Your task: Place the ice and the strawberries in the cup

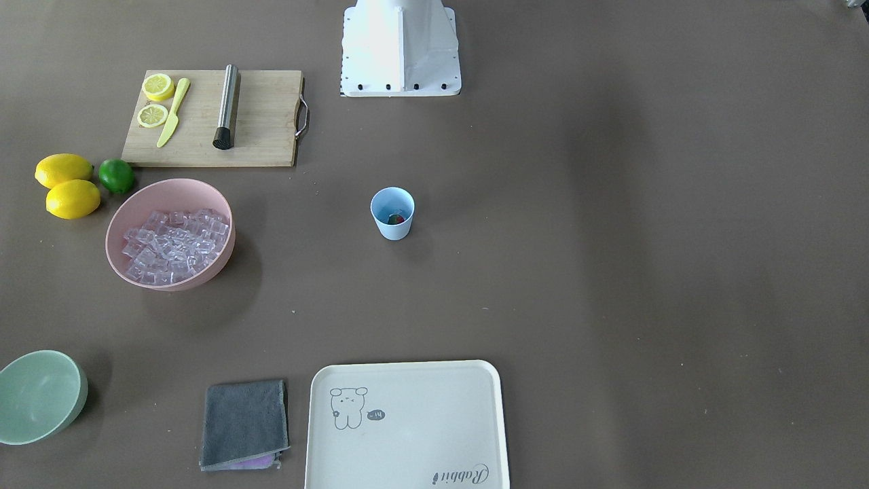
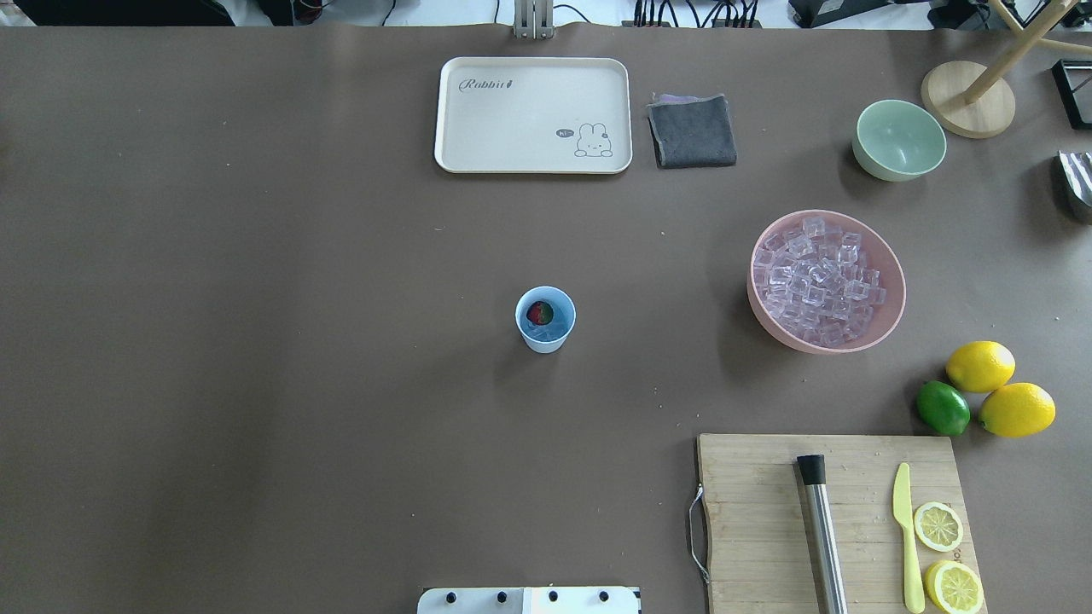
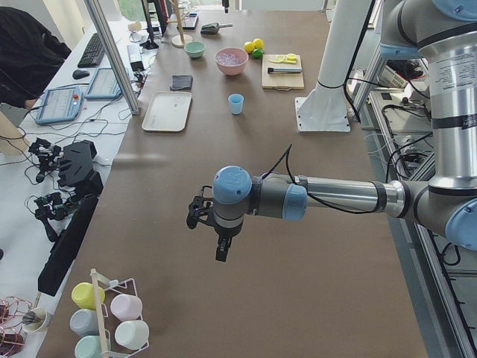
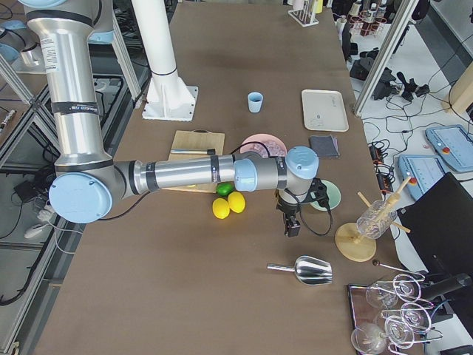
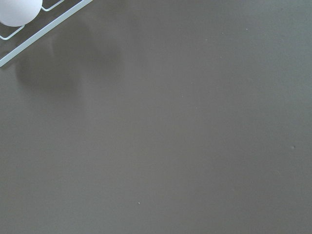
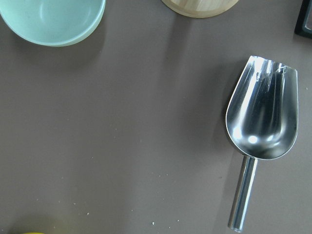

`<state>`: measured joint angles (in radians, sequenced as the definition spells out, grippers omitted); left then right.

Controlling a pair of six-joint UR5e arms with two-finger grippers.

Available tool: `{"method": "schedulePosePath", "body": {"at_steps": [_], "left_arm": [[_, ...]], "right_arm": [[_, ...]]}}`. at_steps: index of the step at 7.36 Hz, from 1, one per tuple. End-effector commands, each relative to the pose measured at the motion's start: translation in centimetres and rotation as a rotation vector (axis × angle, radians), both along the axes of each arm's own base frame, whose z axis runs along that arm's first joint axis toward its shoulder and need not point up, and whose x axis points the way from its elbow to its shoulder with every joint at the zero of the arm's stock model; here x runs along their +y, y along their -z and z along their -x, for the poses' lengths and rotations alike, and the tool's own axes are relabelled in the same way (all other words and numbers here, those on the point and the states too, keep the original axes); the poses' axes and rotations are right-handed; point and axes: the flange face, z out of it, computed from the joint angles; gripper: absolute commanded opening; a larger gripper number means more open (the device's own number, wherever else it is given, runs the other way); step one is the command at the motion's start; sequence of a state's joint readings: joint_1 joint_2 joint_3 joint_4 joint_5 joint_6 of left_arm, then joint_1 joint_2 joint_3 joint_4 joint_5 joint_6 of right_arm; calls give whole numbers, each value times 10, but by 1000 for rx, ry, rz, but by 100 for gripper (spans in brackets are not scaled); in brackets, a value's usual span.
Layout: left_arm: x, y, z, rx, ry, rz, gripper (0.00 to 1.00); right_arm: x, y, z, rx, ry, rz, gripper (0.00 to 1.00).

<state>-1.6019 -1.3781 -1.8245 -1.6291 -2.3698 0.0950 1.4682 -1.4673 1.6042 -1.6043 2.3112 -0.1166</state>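
Observation:
The light blue cup [image 1: 392,214] stands upright mid-table; it also shows in the overhead view [image 2: 545,320]. A red strawberry [image 2: 538,313] lies inside it. Whether ice lies under it I cannot tell. The ice [image 2: 819,277] is heaped in the pink bowl [image 2: 887,315]. My left gripper [image 3: 221,252] hangs over bare table far from the cup, near a rack of cups. My right gripper [image 4: 290,228] hovers past the pale green bowl, near a metal scoop. Neither gripper shows in its wrist view, so I cannot tell whether they are open or shut.
A metal scoop [image 6: 263,117] lies on the table under my right wrist, beside the pale green bowl [image 6: 53,19]. A cream tray [image 2: 512,128], a grey cloth [image 2: 691,130], a cutting board [image 2: 759,512] with muddler, knife and lemon slices, two lemons and a lime [image 2: 943,408] lie around.

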Motion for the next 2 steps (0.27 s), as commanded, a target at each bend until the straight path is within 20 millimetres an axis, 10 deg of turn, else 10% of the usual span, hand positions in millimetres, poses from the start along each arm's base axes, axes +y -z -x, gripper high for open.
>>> {"method": "schedulePosePath", "body": {"at_steps": [1,2], "left_arm": [[0,0,1,0,2,0,97],[0,0,1,0,2,0,97]], "right_arm": [[0,0,0,1,0,1,100],[0,1,1,1,2,-1,100]]}}
